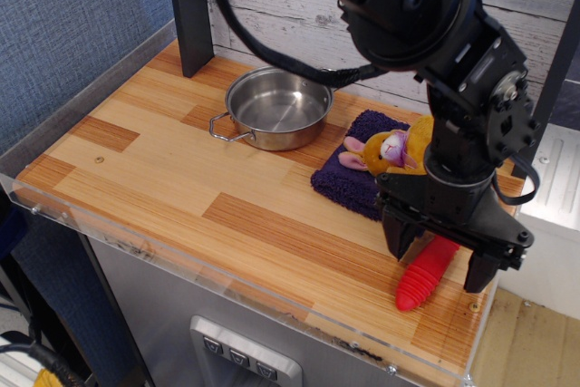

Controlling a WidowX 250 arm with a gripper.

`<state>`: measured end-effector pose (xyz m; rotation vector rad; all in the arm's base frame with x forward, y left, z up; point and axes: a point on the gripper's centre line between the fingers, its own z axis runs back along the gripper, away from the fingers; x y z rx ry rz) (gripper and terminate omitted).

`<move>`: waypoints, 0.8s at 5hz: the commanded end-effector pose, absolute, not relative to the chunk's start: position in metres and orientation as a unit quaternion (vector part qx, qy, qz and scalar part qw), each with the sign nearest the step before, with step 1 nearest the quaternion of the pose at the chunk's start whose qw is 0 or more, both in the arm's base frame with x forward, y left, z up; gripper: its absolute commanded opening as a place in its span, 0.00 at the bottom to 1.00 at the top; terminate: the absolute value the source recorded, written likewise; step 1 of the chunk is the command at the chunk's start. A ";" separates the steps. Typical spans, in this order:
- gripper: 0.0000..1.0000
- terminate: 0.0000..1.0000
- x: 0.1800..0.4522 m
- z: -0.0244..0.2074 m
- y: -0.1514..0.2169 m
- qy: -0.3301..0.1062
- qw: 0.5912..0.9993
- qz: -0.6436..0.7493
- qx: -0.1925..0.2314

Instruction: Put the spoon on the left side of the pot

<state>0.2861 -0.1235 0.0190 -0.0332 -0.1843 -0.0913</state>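
Broadly, one wooden worktop [181,178] is seen, its striped planks edged at the front with a clear strip. One black robot arm [426,33] is hung over its right part, with a cable looped around the wrist. One dark post [186,6] is stood at the back left corner, against a whitewashed plank wall.

One pot [276,108] is set at the back centre of the worktop; two loop handles are counted on it, one toward the front left and one at the back right. Nothing is seen inside its shiny interior.

One dark purple towel [349,178] is laid to the right of the pot, near it but not touching. One small plush toy [385,151], orange with pink ears, is laid on the towel and partly hidden by the arm.

One pincer [440,256] is held low at the front right corner, its two dark fingers spread wide, one on each side of the spoon [424,276]. Whether the fingers are touching the handle cannot be told.

One spoon is counted, lying on the worktop well to the right of the pot. Only its red ribbed handle is shown; the bowl is hidden behind the pincer.
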 end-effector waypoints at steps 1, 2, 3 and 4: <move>0.00 0.00 0.294 0.028 -0.127 -0.115 0.992 -0.047 -0.014; 0.00 0.00 0.295 0.030 -0.127 -0.115 0.992 -0.045 -0.014; 0.00 0.00 0.294 0.031 -0.125 -0.113 0.992 -0.044 -0.015; 0.00 0.00 0.294 0.042 -0.129 -0.116 0.992 -0.046 -0.024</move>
